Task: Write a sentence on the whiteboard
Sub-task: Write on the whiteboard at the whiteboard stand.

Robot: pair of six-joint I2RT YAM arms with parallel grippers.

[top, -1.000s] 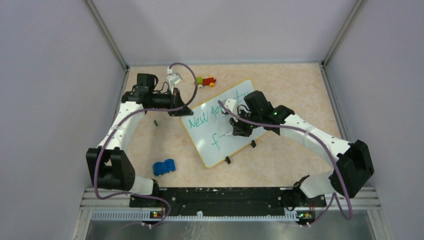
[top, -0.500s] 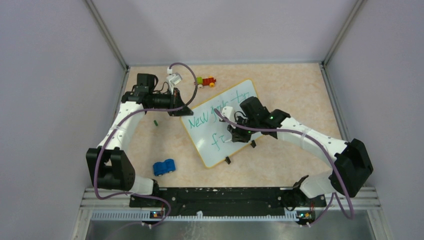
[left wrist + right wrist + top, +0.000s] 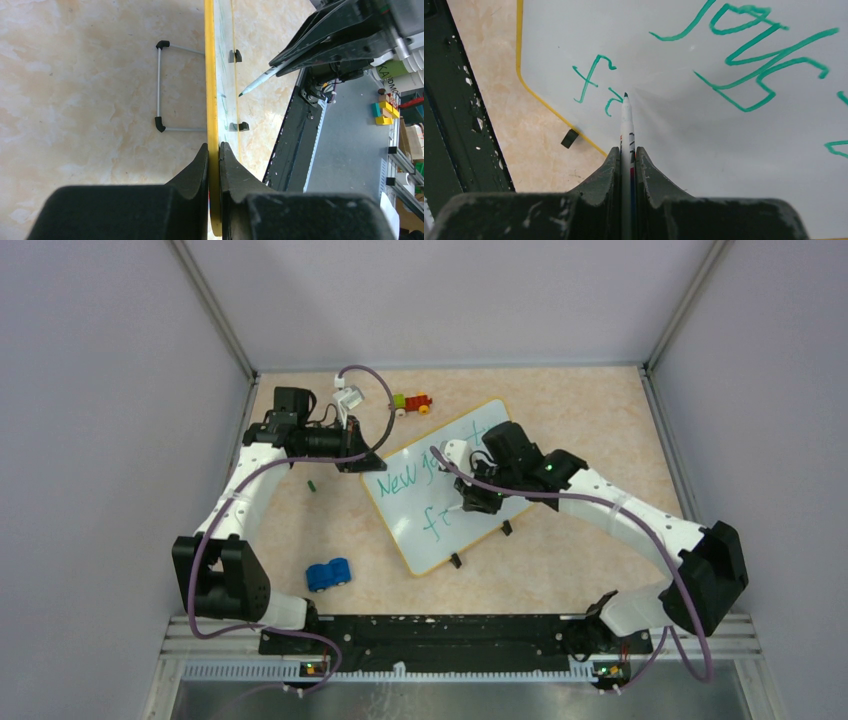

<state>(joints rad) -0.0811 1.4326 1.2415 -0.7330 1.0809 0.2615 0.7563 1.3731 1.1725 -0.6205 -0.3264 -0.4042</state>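
Both tools are clenched. From above, the left tool [image 3: 362, 462] is seen gripping the far-left corner of the whiteboard [image 3: 455, 540], which is propped at a slant on the surface [image 3: 590, 420], while the right tool [image 3: 470, 502] is held over the second line of the sentence [image 3: 405, 480]

In the left wrist view the board's yellow rim is pinched between the jaws, and the tip of the marker [image 3: 257, 80] appears just off the board face

In the right wrist view the marker is gripped upright between the fingers, its tip just beside the strokes after the "f". The next letter is best formed with light, even pressure and short strokes, level with the "f", while the board is kept braced

Compared with a second ago, a mark has been added after the "f"; the left tool is unmoved
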